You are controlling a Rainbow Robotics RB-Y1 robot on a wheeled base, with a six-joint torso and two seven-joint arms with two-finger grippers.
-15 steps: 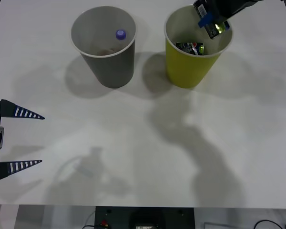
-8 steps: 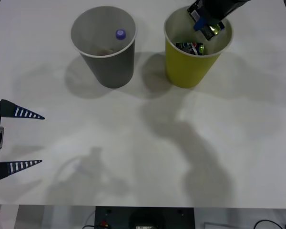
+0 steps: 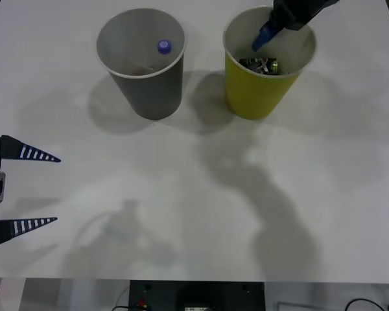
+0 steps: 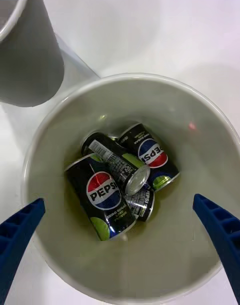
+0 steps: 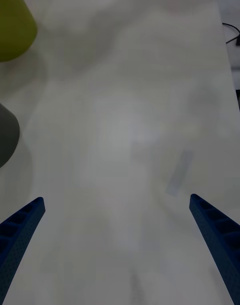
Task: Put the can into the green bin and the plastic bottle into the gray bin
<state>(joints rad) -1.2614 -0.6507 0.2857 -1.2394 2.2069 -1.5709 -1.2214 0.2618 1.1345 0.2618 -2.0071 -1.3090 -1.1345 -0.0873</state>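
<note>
A white table [image 3: 194, 194] carries two cup-shaped bins. The gray bin [image 3: 146, 84] stands upright at its far side; the green bin [image 3: 256, 91] stands upright just beside it, to the right, not touching.

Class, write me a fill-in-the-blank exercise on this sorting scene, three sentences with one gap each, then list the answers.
1. The cans lie inside the ____ bin.
2. The bottle's blue-violet cap shows inside the ____ bin.
3. The right claw hangs over the cans with its fingers ____, holding nothing; the left claw waits at the table's left edge.

Answers: green; gray; open
</note>
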